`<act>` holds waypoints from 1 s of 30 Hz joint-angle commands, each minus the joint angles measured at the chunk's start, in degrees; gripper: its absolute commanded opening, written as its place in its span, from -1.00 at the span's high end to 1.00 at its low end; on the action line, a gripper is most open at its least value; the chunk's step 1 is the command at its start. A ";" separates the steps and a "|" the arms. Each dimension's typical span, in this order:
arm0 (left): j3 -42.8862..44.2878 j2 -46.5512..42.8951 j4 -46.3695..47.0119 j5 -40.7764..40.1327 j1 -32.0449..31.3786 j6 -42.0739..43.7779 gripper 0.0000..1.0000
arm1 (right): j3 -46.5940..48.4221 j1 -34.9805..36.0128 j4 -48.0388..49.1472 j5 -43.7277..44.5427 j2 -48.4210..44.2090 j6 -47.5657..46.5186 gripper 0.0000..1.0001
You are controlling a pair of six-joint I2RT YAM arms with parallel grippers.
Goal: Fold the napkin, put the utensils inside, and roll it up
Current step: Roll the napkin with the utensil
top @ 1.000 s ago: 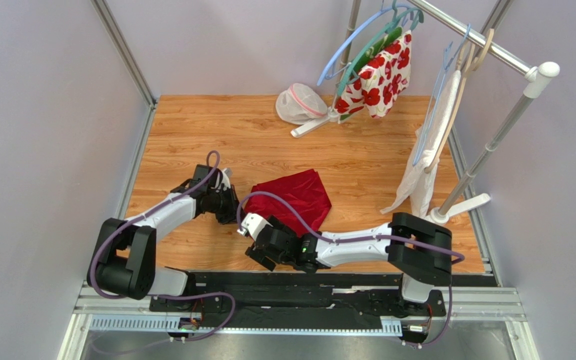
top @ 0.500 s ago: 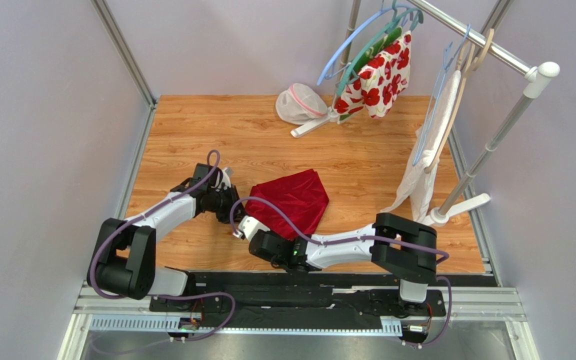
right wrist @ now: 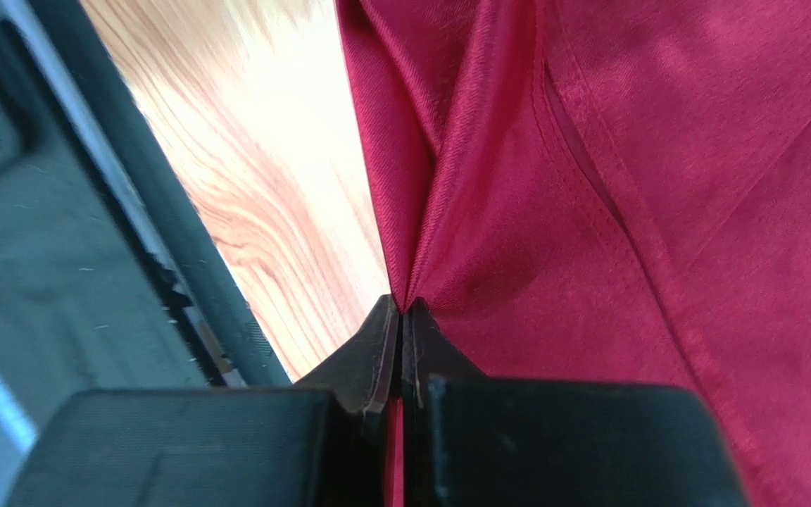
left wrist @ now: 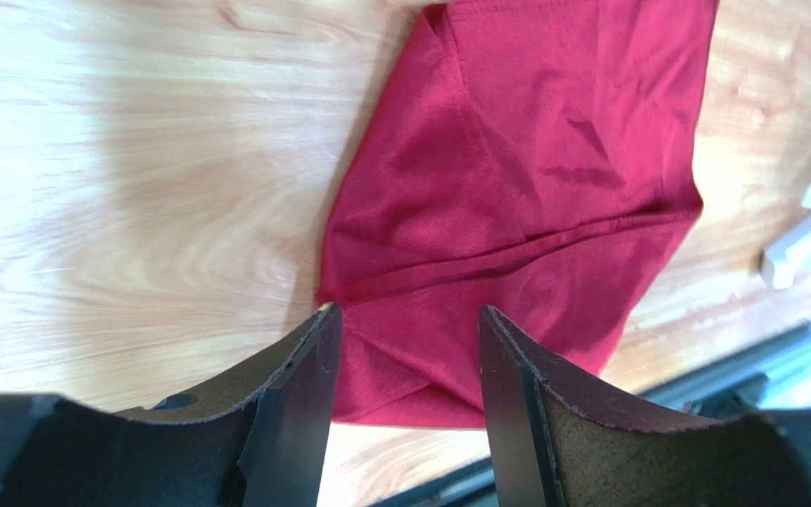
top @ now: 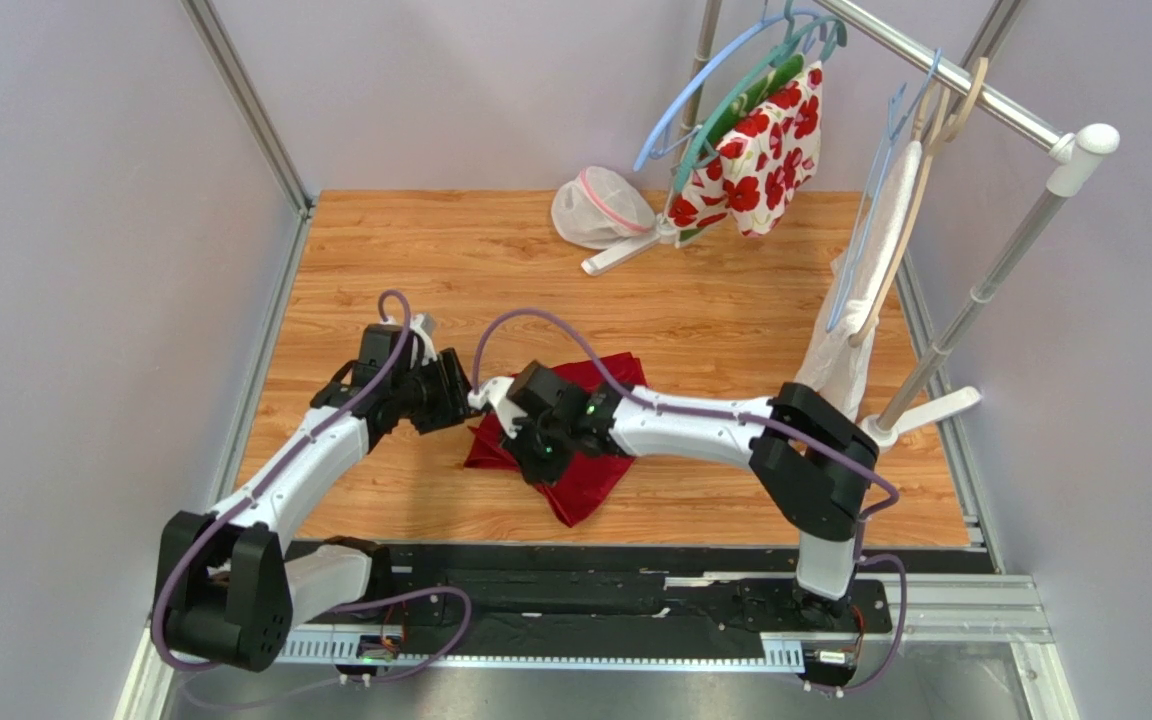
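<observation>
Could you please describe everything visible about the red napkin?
The napkin is plain dark red cloth, thin with a slight sheen and a stitched hem. It lies partly folded and creased on the wooden table, near its front edge. The right gripper is shut on a pinched fold. The open left gripper is at its left edge; contact unclear.

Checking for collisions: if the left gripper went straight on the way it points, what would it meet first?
Probably the napkin, whose near folded part lies framed between the open jaws of the left gripper, with the table right under it. Depth is hard to judge.
</observation>
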 commanded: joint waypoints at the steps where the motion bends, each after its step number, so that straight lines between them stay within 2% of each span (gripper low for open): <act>1: -2.05 -4.24 -0.04 -5.17 0.21 1.35 -0.15 | 6.08 -7.51 -5.75 -20.29 4.42 0.53 1.00; 5: -1.79 -6.18 -1.61 -6.74 -1.54 1.70 -0.13 | 9.17 -12.17 -7.16 -30.92 10.93 1.15 1.00; 10: -2.84 -9.60 -4.34 -5.70 -3.48 0.29 -0.08 | 9.52 -15.43 -6.20 -33.49 14.80 1.50 1.00; 15: -5.92 -13.83 -4.35 0.71 -4.01 -1.46 -0.05 | 9.00 -17.97 -5.06 -35.17 16.74 2.11 1.00; 20: -7.24 -11.90 -2.33 7.92 -7.34 -2.87 0.04 | 8.03 -19.91 -3.65 -36.13 17.88 2.64 1.00; 27: -7.50 -6.37 -1.54 10.47 -9.37 -2.26 0.03 | 6.98 -20.70 -2.60 -35.87 17.79 2.99 1.00; 30: -7.50 -2.94 2.23 9.95 -9.37 -2.61 0.03 | 6.19 -20.70 -1.89 -36.05 17.88 3.43 1.00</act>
